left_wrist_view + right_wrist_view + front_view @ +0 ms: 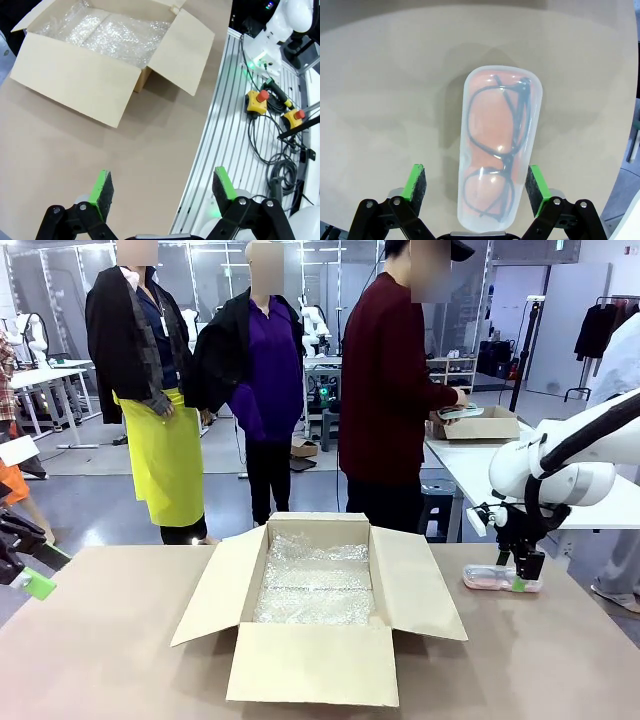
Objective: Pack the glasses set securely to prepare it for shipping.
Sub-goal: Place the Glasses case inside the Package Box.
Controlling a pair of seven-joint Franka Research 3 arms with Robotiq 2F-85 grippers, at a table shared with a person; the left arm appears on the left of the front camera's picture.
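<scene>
Right pincer (pixel 475 169), wide open and gripping nothing, straddles the pink case (pixel 496 125) (spectacles (pixel 503 156) inside) running toward 12 o'clock.

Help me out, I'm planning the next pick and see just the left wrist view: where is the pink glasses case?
Observer: The pink case lies flat on the table, to the right of the open box.
Operator: Is the right hand anywhere near it?
Observer: Yes. The right hand is open over the case, with a green pad on each side and a gap at both.
Operator: And the mint green case?
Observer: The mint green case appears to be held by the person at the far side, who is turned toward another table.
</scene>
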